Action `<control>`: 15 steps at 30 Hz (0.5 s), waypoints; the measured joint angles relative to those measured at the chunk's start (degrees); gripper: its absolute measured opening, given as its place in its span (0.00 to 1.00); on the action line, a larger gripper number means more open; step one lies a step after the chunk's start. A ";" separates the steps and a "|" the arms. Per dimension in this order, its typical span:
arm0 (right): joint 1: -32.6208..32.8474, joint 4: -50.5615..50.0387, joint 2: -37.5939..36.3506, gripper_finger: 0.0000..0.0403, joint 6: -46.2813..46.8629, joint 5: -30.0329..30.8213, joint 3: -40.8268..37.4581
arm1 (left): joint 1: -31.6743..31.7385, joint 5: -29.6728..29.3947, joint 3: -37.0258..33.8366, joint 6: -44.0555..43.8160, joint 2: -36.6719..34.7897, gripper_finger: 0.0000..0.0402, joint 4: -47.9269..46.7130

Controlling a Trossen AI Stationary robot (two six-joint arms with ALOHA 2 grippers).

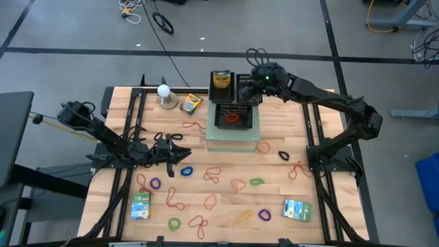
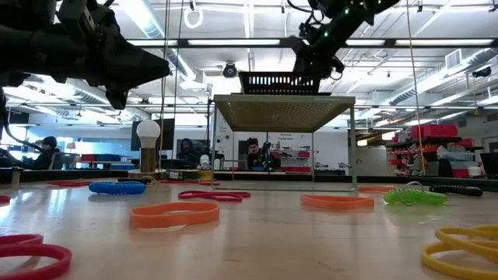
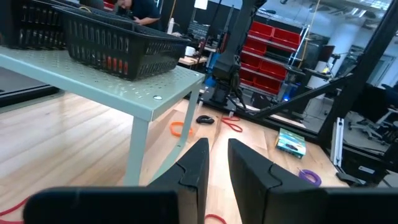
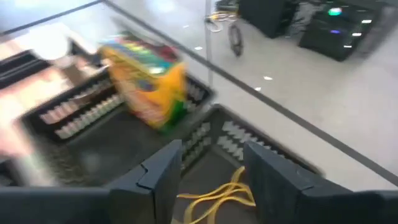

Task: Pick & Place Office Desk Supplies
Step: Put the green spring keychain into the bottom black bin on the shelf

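Though tilted, crayon box (image 4: 149,84) on end

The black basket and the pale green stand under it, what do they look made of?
The black basket looks like moulded plastic, with matte slatted walls. The pale green stand looks like painted sheet metal: a thin flat top dotted with small holes, on slim square legs. Neither is certain.

Overhead and table-level views share the black basket (image 1: 233,116) on its stand.
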 joint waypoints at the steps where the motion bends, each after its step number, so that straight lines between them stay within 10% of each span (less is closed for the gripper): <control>1: 0.65 -1.05 -0.64 0.44 -0.37 -0.90 0.49 | 0.00 -0.15 0.00 0.02 0.00 0.16 -0.01; 11: 16.76 0.75 -12.76 0.05 -6.00 -5.61 -5.02 | 0.71 -2.40 0.00 -1.03 0.00 0.16 -0.93; 15: 25.66 4.20 -15.39 0.04 -1.78 -2.49 -13.52 | 2.11 -0.79 0.00 -2.42 0.00 0.16 -2.04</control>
